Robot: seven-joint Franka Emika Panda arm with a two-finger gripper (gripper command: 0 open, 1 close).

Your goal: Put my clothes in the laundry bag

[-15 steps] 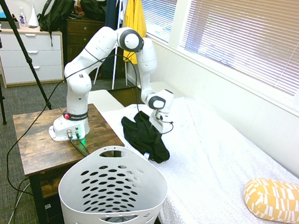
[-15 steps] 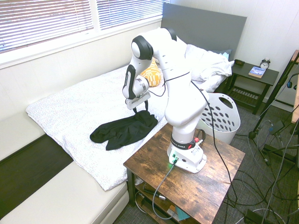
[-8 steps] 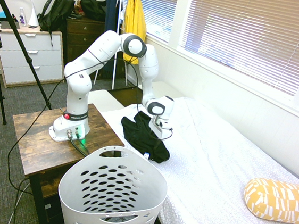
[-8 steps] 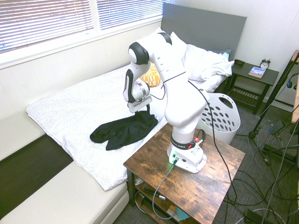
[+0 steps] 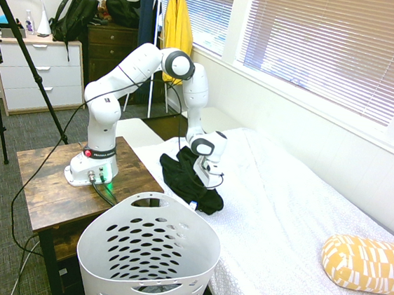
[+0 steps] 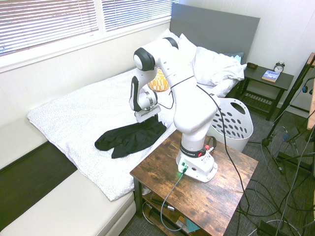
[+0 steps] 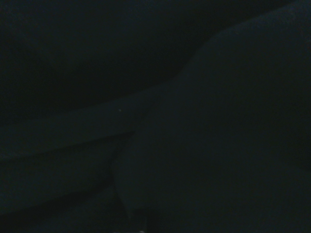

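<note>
White-quilted bed (image 5: 295, 221) carries my soft black fabric garment (image 5: 192, 179).
Claw (image 5: 211, 182) pressed into it; it's fully open.

Bright daylit room; wrist view black

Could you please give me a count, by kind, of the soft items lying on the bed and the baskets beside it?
Black garment: 1
Yellow patterned pillow: 1
White pillows at the headboard: 2, as far as I can tell
White laundry basket: 1
Total: 5
</note>
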